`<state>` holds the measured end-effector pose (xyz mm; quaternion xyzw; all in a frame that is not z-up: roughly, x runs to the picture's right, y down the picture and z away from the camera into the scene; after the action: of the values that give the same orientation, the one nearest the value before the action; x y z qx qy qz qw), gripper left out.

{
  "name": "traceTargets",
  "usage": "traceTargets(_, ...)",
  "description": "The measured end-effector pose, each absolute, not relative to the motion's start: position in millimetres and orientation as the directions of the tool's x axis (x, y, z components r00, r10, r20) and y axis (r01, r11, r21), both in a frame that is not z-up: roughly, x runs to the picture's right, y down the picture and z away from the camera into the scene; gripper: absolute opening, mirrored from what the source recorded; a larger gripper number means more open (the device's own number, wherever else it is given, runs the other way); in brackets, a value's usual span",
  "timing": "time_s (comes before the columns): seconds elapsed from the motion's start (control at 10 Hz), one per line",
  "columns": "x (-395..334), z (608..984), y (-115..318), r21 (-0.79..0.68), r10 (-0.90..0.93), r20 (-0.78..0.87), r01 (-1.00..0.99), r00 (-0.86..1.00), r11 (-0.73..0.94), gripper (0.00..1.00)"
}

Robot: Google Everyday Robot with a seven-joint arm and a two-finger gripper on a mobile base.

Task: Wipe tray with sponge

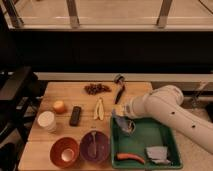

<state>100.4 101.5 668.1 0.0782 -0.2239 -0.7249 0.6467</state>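
Your table (pixel 85 100) carries the dark green tray (pixel 167 135) at its front right corner, and the white arm (pixel 165 107) reaches in over the right edge, so plan your strokes from that layout. The claw (pixel 125 126) is over the tray's back left corner, closed on a small blue-grey block that I take to be the sponge (pixel 120 121). Whether it is in contact with the tray floor cannot be made out. To wipe well, press lightly enough that the tray does not skid toward the purple bowl (pixel 95 146) just beside its left rim. Draw long strokes across the bare green floor toward the right rim instead of scrubbing one spot. Two things lie in your way near the tray's front rim: a pale grey rag (pixel 157 152) toward the front right corner and a thin orange-red piece (pixel 129 158) toward the front left. Steer round them, or you will likely only push them about. Keep the sponge flat so the claw tips do not scrape the plastic
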Motion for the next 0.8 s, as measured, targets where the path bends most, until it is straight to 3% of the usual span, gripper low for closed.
traceTargets(0.8,189.7,659.6,89.7,0.228,-0.985,0.172,0.973,0.009,0.048,0.0)
